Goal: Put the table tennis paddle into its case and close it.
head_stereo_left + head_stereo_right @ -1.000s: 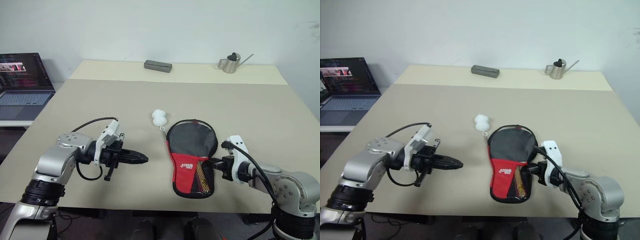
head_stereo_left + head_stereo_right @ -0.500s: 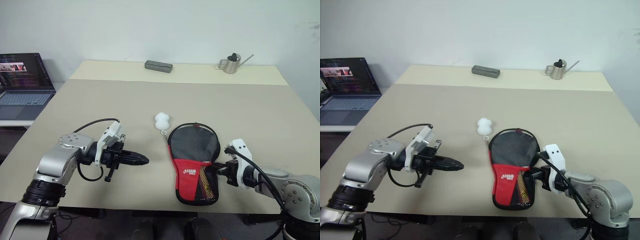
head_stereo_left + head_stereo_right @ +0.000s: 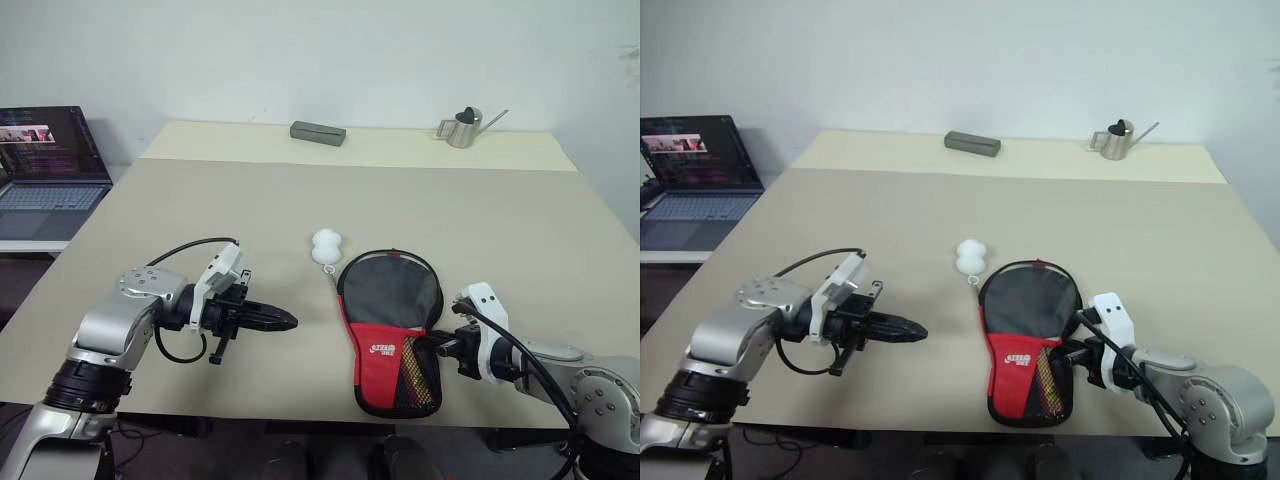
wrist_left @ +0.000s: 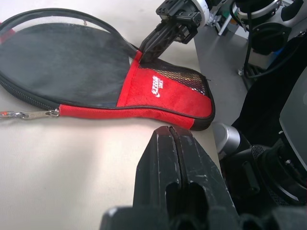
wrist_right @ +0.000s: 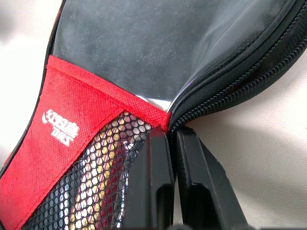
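Closing step, looks like. Case flat on tabletop, near front edge; paddle handle seemingly behind mesh. Right claw pinching case's edge seam; left claw pressed together, empty, well apart. Next: check zip.

Head stereo pair looks forward and down over the desk. Wrist cameras sit close, low; both frame the case, also seen by the head views.
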{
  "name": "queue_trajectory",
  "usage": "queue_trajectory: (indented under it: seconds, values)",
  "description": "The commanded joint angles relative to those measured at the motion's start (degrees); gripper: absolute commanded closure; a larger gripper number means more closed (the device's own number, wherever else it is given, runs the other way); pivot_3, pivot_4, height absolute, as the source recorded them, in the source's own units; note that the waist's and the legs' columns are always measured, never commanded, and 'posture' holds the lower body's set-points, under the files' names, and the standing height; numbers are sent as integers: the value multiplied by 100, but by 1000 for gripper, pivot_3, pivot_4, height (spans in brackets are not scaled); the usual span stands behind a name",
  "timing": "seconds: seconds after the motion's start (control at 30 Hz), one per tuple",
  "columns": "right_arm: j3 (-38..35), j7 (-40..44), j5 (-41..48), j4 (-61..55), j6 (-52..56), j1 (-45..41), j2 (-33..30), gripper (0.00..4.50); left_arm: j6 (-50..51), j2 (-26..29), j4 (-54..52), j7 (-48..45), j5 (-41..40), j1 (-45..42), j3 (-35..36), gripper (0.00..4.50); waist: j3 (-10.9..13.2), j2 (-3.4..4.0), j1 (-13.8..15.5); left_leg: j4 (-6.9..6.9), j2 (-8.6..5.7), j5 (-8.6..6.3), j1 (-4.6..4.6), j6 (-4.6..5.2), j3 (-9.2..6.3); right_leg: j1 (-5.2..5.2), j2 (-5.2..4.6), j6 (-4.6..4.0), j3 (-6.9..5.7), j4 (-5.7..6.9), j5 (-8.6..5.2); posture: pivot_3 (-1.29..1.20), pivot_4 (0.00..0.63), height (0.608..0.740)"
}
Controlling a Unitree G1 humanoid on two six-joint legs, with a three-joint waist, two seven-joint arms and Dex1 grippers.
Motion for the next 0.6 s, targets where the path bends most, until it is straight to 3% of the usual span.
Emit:
queue_trajectory:
  seconds: [0.03, 0.53, 0.6]
  values:
    - [-4, -73, 85, -12, 214, 223, -156, 4494, -121, 14, 24, -233, -74, -42, 25, 4500, 0, 0, 5, 0, 0, 0, 0, 0, 0, 0, 0, 0, 0, 0, 0, 0, 150, 740]
    - [-133, -264, 2, 31, 214, 36, -87, 4494, -267, -20, 111, -187, -45, -31, 5, 4500, -1, -2, 12, 2, -2, 0, 3, 0, -2, 6, -2, 1, -1, 0, 0, 0, 150, 740]
    - [-209, -311, 20, -60, 214, 91, -85, 3975, -261, -30, 115, -177, -49, -46, 6, 4500, -1, -2, 12, 3, -2, 0, 4, 0, -1, 6, -2, 1, 0, 1, 0, 0, 150, 740]
